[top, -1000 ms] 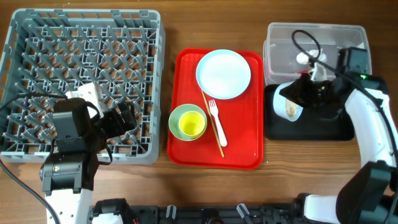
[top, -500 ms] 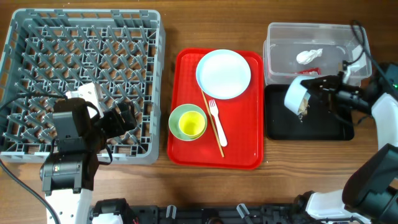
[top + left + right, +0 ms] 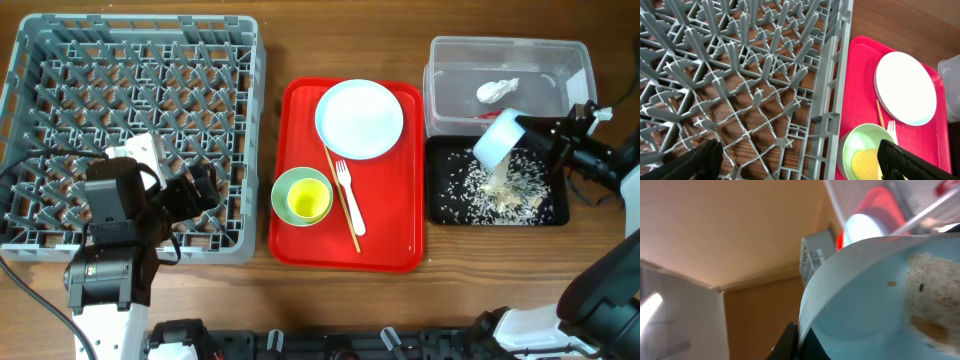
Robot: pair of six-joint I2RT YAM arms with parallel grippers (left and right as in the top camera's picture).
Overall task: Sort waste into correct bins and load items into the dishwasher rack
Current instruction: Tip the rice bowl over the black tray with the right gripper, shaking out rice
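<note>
Right wrist: pale blue bowl (image 3: 865, 305) fills lower right of frame, blurred, edges cut off.

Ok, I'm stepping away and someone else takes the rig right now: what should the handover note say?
The left gripper is open and empty, above the dishwasher rack.
The right gripper is shut on the pale blue bowl, tipped over the black tray.
Done: rice lies in the black tray; the tissue is in the clear tub.
Left: the rack holds nothing. The plate, green bowl with yellow cup inside, fork and chopstick lie on the red tray.
</note>
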